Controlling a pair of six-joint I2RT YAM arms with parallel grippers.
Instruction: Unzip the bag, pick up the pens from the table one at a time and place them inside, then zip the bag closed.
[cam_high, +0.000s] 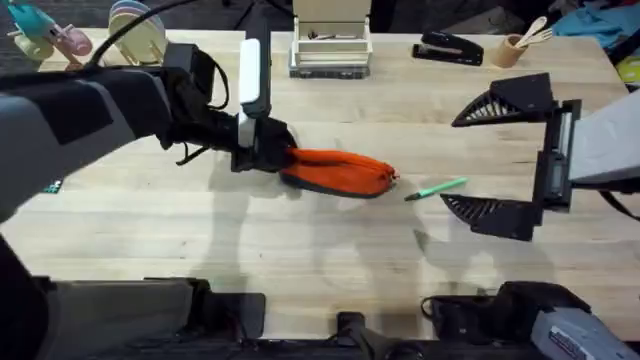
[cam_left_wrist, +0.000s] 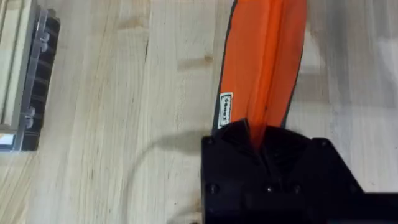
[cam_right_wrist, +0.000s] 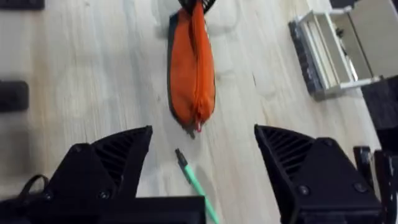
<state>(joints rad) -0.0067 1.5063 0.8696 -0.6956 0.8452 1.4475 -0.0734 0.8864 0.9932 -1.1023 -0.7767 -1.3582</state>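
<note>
The bag lies near the middle of the table, its long axis running roughly parallel to the front and back edges, tilted a little so that the right-hand end sits slightly nearer the front edge. Its orange fabric stands up along the zipper line, with the dark base showing underneath. The left gripper is closed on the bag's left end; in the left wrist view the orange fabric runs straight into the black fingers and is pinched there, with a small white label on the bag's side close to the grip.

Just beside the bag's right end, apart from it, lies a light green pen. Its long axis also runs mostly left to right, angled so the dark tip points toward the bag and the front edge.

The right gripper hangs over the right part of the table, beyond the pen, with its fingers spread wide and nothing between them. In the right wrist view the pen lies between the two open fingers, and the bag beyond it
</note>
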